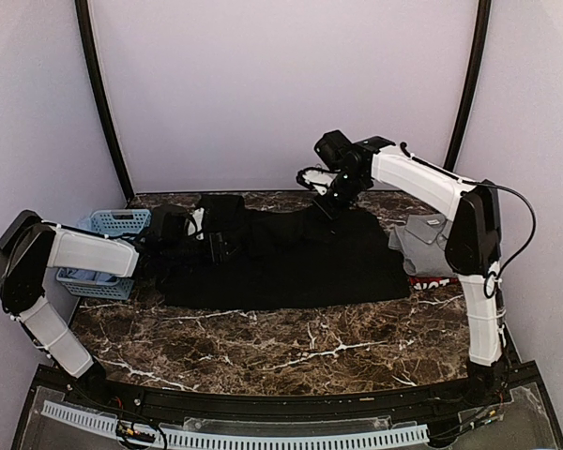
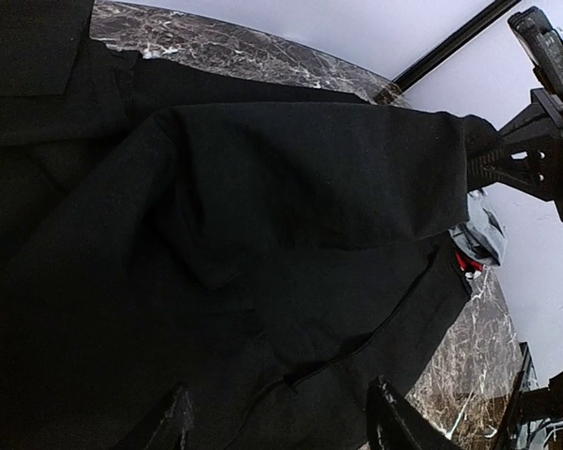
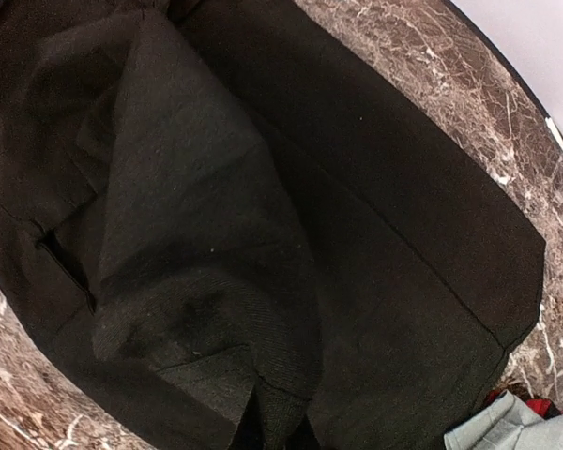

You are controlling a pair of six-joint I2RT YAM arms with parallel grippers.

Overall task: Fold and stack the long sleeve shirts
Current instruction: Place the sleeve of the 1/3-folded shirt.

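Observation:
A large black shirt (image 1: pixel 291 262) lies spread across the middle of the marble table (image 1: pixel 263 347). My right gripper (image 1: pixel 327 206) is shut on a fold of the black shirt (image 3: pixel 216 309) at its far edge, and the cloth hangs lifted from the jaws (image 3: pixel 281 436). My left gripper (image 1: pixel 216 246) hovers over the shirt's left part, open, with its fingers (image 2: pixel 389 422) apart and nothing between them; only black cloth (image 2: pixel 216 234) lies below. At the right lies a grey shirt (image 1: pixel 422 239) with a red-edged one (image 1: pixel 432 279) beneath it.
A light-blue lattice basket (image 1: pixel 113 230) stands at the table's left edge, behind my left arm. The grey shirt (image 2: pixel 483 230) and the red edge (image 2: pixel 467 262) lie just past the black shirt's right border. A black frame post (image 1: pixel 103 103) rises at the back left.

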